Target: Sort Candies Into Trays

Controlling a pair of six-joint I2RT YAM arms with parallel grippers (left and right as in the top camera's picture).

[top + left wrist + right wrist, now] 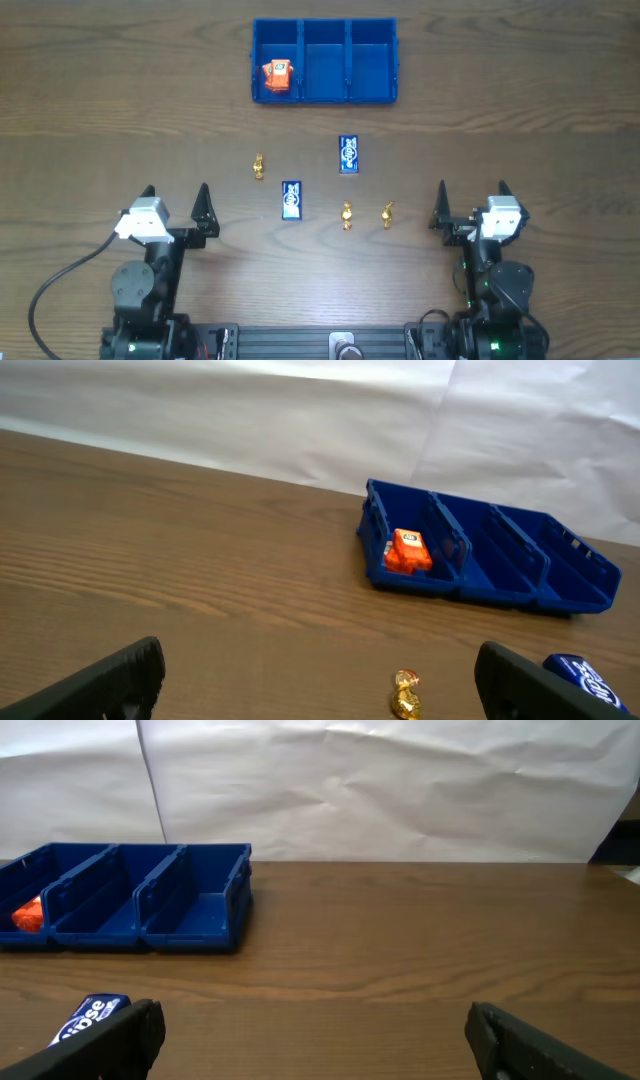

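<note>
A blue tray point(370, 70) with three compartments stands at the far middle of the table; an orange candy point(277, 75) lies in its left compartment, also seen as the orange candy point(409, 551) in the tray point(520, 565). On the wood lie two blue candy bars point(349, 155) point(291, 200) and three gold-wrapped candies point(259, 166) point(347, 215) point(387, 214). My left gripper point(176, 197) is open near the front left, with nothing between its fingers. My right gripper point(471, 196) is open near the front right, also empty. A blue bar point(90, 1016) and the tray point(195, 900) lie ahead of it.
White sheeting hangs behind the far table edge point(400, 861). Bare wood surrounds the candies on both sides. Both arm bases and a black cable point(45, 300) sit along the front edge.
</note>
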